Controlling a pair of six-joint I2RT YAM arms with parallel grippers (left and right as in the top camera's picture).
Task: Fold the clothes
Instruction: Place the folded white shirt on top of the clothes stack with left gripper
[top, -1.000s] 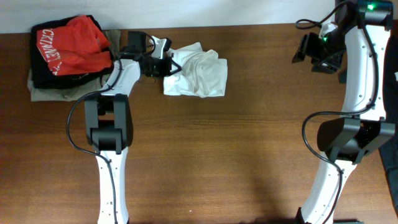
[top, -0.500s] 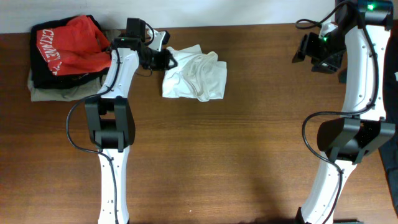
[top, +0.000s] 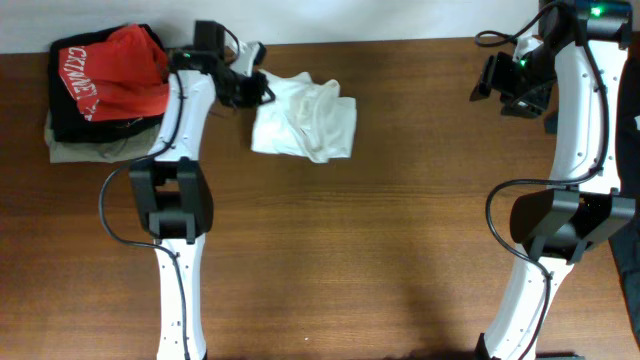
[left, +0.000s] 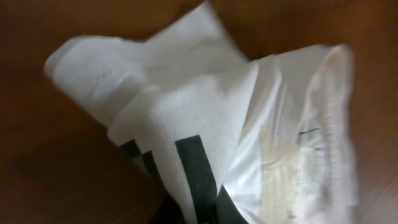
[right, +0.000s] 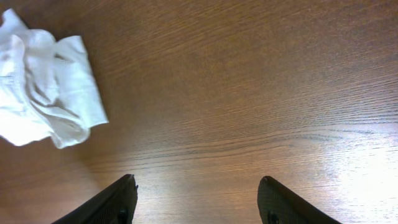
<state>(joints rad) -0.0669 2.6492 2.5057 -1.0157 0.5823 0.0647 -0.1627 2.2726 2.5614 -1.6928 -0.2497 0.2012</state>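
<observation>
While the left gripper (top: 263, 89) pinches its 10 o'clock corner, the shirt (top: 308, 122) lies lengthwise 9-to-3; the right gripper (right: 197, 185) gapes empty.

Both arms have glossy white shells on their long links, joined by chunky black joint housings. On the left arm (top: 172, 205) a thin black cable (top: 104, 205) loops out to the left of its middle joint. The right arm (top: 572, 140) carries a similar loop, and a small green light (top: 598, 12) glows at its far end. The right gripper (right: 196, 186) shows two matte black, blunt-tipped fingers.
</observation>
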